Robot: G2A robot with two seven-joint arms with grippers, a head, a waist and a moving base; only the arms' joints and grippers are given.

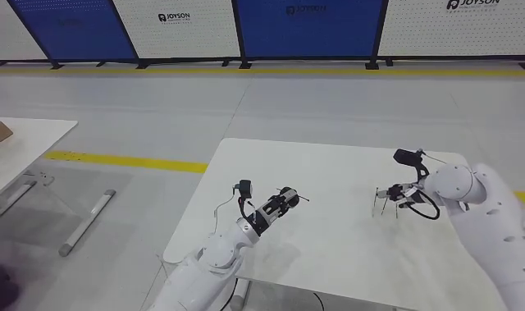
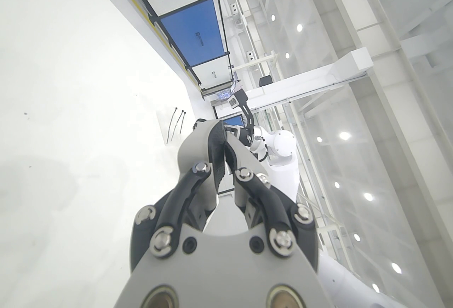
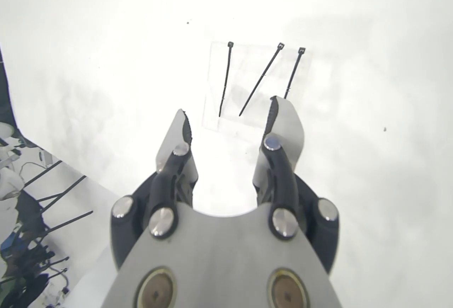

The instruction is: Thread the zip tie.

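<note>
**Q:** State of the right fingers (image 3: 283,118)?

**A:** Spread wide, holding nothing. They hang over the tail ends of three ties (image 3: 260,80), probably so that one tail can be pinched straight from this pose. One finger covers the tail of the outermost tie.

**Q:** How do the ties lie?

**A:** Flat on a clear sheet (image 3: 251,56) on the desk (image 3: 106,5), heads away from the fingers, tails fanned apart. The spacing likely lets one tie be taken without disturbing its neighbours. In the top view this group sits right of centre.

**Q:** And the left fingers (image 2: 193,150)?

**A:** Pressed together on a thin black tie, which sticks out on both sides of them. In the top view they hang below centre, over the desk, well apart from the other ties and pointing towards them. They are likely holding this tie clear until another is lifted and brought to it.

**Q:** Task status?

**A:** One tie is gripped, by the left fingers, and no tail is through a head. Threading is judged not yet begun.
</note>
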